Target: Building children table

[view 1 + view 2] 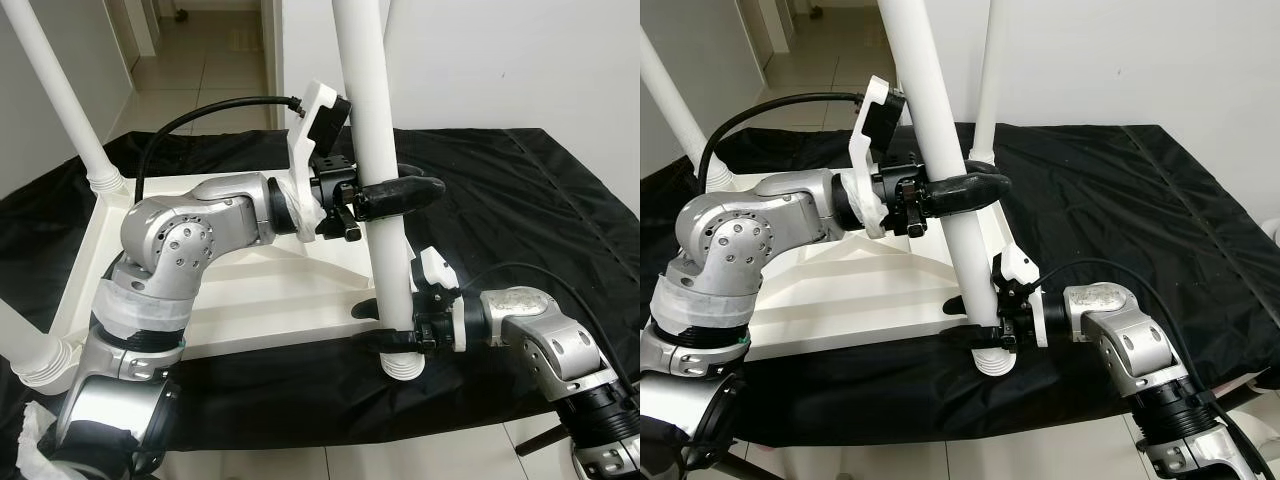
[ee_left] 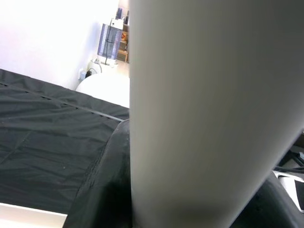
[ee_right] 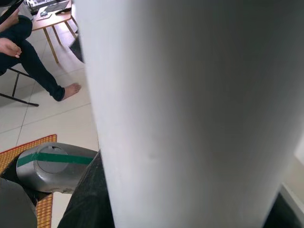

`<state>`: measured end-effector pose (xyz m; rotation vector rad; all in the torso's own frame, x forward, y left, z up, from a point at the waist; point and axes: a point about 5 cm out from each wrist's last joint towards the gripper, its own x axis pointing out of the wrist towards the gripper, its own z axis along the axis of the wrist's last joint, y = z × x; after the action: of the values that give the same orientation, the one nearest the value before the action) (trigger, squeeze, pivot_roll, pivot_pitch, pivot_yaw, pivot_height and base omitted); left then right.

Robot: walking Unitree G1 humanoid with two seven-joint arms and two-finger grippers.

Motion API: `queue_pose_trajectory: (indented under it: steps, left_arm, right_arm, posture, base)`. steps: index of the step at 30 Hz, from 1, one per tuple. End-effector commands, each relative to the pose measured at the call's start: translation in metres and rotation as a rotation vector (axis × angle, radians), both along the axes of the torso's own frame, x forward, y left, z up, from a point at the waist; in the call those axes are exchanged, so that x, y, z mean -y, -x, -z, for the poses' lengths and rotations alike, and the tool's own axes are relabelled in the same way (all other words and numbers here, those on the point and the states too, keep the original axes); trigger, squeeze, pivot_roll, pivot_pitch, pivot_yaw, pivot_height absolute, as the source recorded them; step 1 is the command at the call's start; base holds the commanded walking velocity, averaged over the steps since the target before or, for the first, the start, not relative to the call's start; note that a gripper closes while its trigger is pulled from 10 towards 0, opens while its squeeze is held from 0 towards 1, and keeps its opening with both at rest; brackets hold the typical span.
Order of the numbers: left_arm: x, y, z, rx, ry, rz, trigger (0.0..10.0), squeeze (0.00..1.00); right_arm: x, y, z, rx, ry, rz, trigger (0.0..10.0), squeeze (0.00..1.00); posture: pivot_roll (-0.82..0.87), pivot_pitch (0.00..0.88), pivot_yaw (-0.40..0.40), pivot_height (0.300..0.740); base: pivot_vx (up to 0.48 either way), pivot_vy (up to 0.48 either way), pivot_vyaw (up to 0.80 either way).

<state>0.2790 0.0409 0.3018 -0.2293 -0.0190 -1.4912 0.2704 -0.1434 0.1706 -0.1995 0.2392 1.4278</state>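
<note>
Left eye view: both hands pinch the white leg (image 1: 375,150), left hand (image 1: 400,196) high to steady it, right hand (image 1: 392,340) low by its socket at the upturned table's (image 1: 250,290) near corner.

Occlusions and cut-offs, all views.
The round white table leg (image 1: 380,180) runs out past the top edge in the head views; its upper end is unseen. In both wrist views it sits blurred against the lens, covering most of the scene behind. Right gripper (image 1: 395,340): far finger hidden behind the leg. Seated person in dark trousers (image 3: 26,54) is cut at the frame edge; only legs and a bare foot show.
</note>
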Motion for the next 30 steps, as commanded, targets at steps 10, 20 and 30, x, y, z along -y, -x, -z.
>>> queue_pose_trajectory:
  steps: [10, 20, 30]
  left_arm:
    - [0.003, 0.002, -0.013, 0.054, -0.007, 0.144, 10.0, 0.00]
    - [0.003, -0.030, -0.029, 0.034, -0.102, -0.180, 10.0, 0.00]
    - [0.019, -0.046, -0.039, 0.013, -0.149, -0.366, 10.0, 0.00]
  right_arm:
    - [0.011, -0.012, -0.008, 0.020, -0.078, 0.165, 10.0, 1.00]
    - [0.004, -0.025, -0.026, 0.152, -0.196, 0.390, 10.0, 0.00]
    - [-0.015, -0.052, -0.037, 0.265, -0.273, 0.712, 10.0, 0.00]
  posture:
    - [-0.04, 0.000, -0.007, 0.740]
    - [-0.04, 0.000, -0.020, 0.740]
    - [-0.04, 0.000, -0.015, 0.740]
  base:
    - [0.000, 0.000, 0.00]
    - [0.000, 0.000, 0.00]
    - [0.000, 0.000, 0.00]
